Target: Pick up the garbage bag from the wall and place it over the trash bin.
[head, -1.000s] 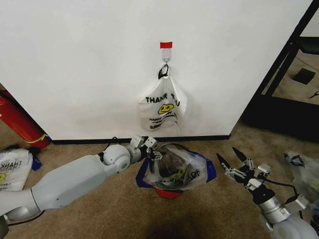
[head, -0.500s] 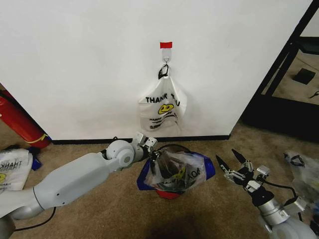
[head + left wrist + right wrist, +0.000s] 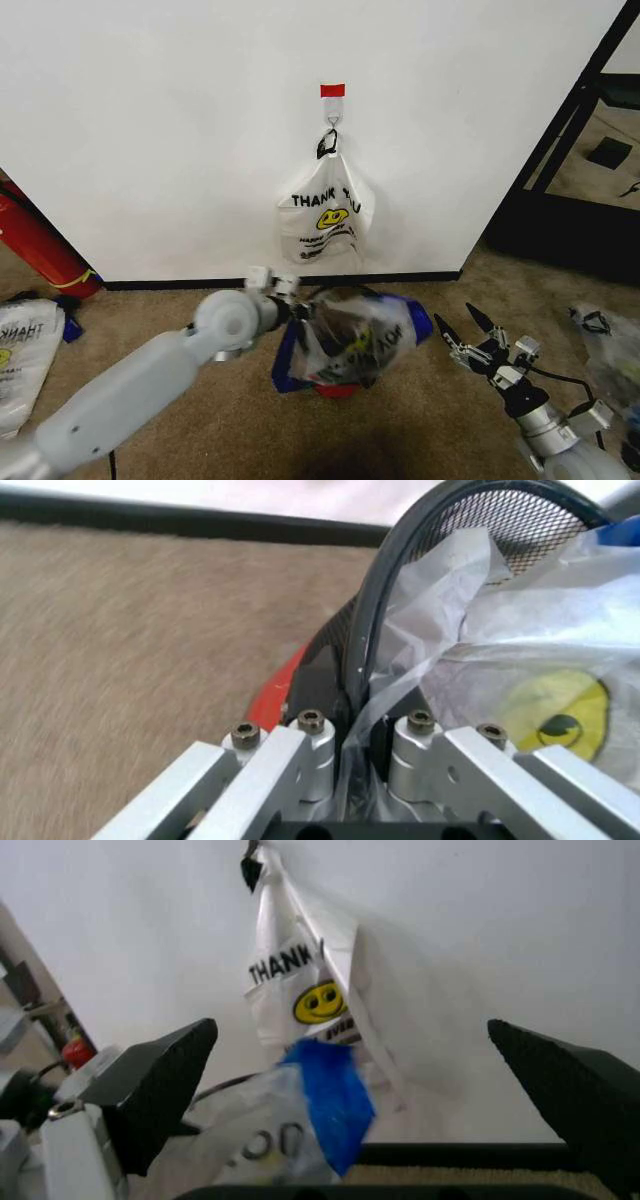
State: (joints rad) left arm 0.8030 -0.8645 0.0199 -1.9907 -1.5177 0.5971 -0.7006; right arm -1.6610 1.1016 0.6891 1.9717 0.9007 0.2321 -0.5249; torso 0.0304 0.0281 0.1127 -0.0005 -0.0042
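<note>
Brown carpet lies nearest, with the right hand poised low over it on the robot's right, its two dark fingers spread apart and holding nothing. Further in, the left hand is clamped on the thin plastic at the rim of the trash bin. The garbage bag, clear with blue side panels and a yellow smiley, is draped over the bin, whose red base peeks out below. Beyond stands the wall, where a whiter "THANK YOU" bag hangs from a metal hook under a red tape patch
</note>
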